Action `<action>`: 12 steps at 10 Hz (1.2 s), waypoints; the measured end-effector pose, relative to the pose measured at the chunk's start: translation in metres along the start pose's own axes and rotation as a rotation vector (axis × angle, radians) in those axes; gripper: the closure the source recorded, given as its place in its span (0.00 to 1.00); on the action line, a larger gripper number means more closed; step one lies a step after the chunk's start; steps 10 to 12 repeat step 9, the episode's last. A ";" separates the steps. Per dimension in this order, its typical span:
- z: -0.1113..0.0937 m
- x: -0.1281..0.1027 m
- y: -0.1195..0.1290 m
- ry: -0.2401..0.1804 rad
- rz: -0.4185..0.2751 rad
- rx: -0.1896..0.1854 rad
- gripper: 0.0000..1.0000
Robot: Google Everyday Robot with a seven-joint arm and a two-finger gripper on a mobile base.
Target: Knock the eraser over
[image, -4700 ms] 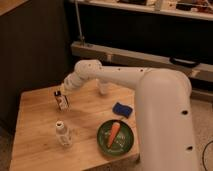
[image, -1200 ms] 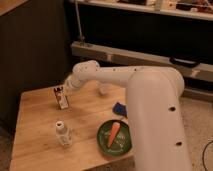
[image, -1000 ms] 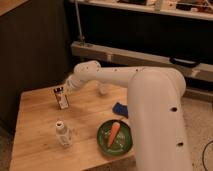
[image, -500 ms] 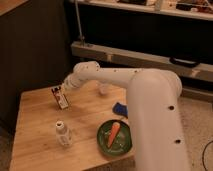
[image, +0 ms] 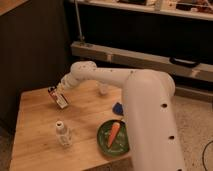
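Note:
The eraser (image: 59, 98) is a small dark block with a white-and-orange label. It sits at the back left of the wooden table (image: 35, 145) and leans, its top toward the left. My gripper (image: 63, 89) is at the end of the white arm, right against the eraser's upper right side. Where they meet is hidden by the arm's end.
A small white bottle (image: 62, 134) stands in front of the eraser. A green plate (image: 102, 141) with a carrot (image: 114, 134) lies at the front right. A blue pad (image: 118, 107) lies behind the plate, partly hidden by my arm. A small white cup (image: 103, 89) stands at the back.
The gripper has pushed slightly left and down against the eraser. The eraser has gone from upright to leaning. The bottle, plate and pad have not moved.

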 end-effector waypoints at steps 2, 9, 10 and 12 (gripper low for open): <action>0.003 -0.004 0.007 0.001 -0.010 -0.014 1.00; -0.010 -0.010 0.014 -0.009 -0.022 -0.046 0.93; -0.010 -0.010 0.014 -0.009 -0.022 -0.046 0.93; -0.010 -0.010 0.014 -0.009 -0.022 -0.046 0.93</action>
